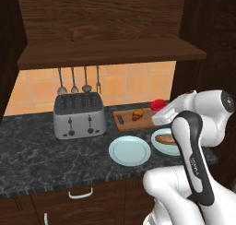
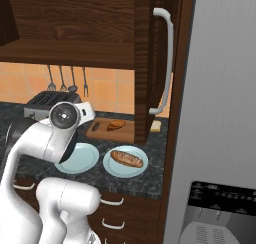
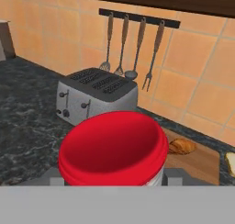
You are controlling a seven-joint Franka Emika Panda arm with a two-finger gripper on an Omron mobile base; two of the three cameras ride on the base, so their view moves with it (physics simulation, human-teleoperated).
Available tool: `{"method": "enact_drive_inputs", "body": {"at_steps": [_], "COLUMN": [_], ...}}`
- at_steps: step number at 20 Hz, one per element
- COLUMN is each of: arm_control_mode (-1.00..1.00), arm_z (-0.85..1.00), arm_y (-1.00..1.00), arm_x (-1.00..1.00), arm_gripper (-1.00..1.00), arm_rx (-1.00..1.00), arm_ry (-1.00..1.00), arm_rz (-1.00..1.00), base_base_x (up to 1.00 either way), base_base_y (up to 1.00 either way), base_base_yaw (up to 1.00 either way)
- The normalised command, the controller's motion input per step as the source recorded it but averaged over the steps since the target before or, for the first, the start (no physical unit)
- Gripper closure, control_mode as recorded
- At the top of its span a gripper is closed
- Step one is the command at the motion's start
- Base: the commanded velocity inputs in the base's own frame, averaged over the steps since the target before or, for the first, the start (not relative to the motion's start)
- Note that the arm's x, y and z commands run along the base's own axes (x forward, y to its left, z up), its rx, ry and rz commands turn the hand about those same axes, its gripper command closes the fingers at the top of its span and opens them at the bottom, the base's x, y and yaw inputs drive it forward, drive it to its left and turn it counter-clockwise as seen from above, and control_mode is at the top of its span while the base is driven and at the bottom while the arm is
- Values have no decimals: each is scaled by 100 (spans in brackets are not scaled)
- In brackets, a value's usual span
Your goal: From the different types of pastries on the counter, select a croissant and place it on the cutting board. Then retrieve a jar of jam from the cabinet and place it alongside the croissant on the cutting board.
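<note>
The jaws (image 3: 111,182) grip the squat red-lidded jam jar (image 3: 112,149) above the light-brown wooden cutting board (image 1: 147,120), where the golden-brown croissant (image 1: 137,115) lies. 1 of 2 round light-blue plates (image 1: 129,151) near the tabletop's front edge holds a brown baguette-like loaf (image 2: 126,159). The right base view also shows a pale square bread slice (image 2: 156,126).

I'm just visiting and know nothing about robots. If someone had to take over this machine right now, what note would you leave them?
Gripper: shut on the jar of jam, carried above the counter near the cutting board.
Croissant: already on the cutting board.
Baguette-like loaf: on a light-blue plate; the other plate beside it is bare.
Bread slice: on the counter past the board.
Left: set the jar on the board beside the croissant, then let go.
</note>
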Motion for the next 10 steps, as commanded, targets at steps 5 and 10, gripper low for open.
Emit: {"method": "enact_drive_inputs", "body": {"at_steps": [5,10], "arm_control_mode": [-100,-100], "arm_z": [-52,-63], "arm_y": [-17,-31], "arm_x": [62,54], "arm_gripper": [100,100], "arm_rx": [0,0], "arm_ry": [0,0], "arm_rz": [0,0], "base_base_x": [0,0], "base_base_y": [0,0], "base_base_yaw": [0,0]}}
